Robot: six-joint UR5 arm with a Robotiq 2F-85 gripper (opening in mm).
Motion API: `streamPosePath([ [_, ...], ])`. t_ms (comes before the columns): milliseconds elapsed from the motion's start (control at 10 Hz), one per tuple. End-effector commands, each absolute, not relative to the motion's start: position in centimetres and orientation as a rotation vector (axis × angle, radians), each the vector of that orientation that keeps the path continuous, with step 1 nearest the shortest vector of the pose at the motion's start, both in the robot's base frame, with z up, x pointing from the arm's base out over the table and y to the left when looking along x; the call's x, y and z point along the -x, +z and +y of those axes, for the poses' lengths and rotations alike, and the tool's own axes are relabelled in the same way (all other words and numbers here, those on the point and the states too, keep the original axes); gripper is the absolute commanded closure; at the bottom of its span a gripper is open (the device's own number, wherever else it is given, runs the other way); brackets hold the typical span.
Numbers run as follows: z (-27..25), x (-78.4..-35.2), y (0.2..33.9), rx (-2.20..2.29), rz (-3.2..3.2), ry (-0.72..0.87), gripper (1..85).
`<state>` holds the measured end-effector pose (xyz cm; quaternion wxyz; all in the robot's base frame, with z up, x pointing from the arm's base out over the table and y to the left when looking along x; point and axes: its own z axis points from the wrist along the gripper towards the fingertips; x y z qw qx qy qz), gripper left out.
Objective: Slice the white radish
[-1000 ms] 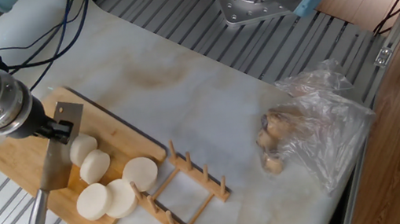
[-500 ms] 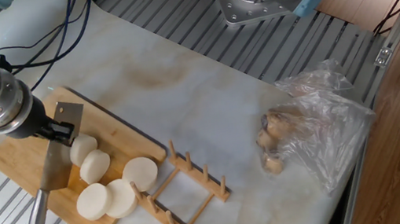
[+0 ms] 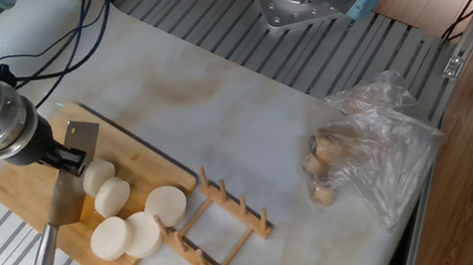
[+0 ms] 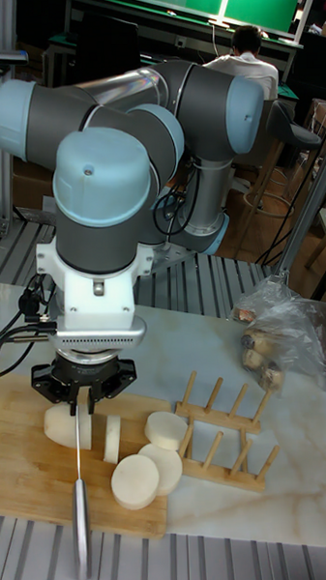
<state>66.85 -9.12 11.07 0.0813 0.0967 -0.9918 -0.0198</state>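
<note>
Although I compared the last second closely, I saw the arm creep only slightly down the picture; the fingers (image 4: 82, 393) stayed clamped on the knife (image 3: 61, 192), blade down in the radish stub (image 4: 65, 424) on the cutting board (image 3: 19, 188). Four discs (image 3: 109, 237) lay cut; I judged this stroke unfinished.

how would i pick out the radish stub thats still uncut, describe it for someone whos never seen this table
Find the wooden cutting board at the table's near left corner. The knife stands across a thick white radish stub lying on its side there. Its neighbours are thin round slices; it alone is a chunky cylinder, under the gripper.
</note>
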Motion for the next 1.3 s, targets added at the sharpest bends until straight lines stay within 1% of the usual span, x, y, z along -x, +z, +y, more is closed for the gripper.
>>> streamPosePath([
  [0,-9.6,-66.2,11.3,-0.323,-2.935,-0.043,60.0],
  [200,-9.9,-65.8,11.4,-0.380,-2.913,-0.031,60.0],
  [500,-10.2,-66.9,11.1,-0.366,-2.953,-0.004,60.0],
  [1000,-9.8,-67.6,9.7,-0.367,-2.972,-0.014,60.3],
  [1200,-9.9,-67.3,9.4,-0.381,-2.958,-0.013,61.7],
])
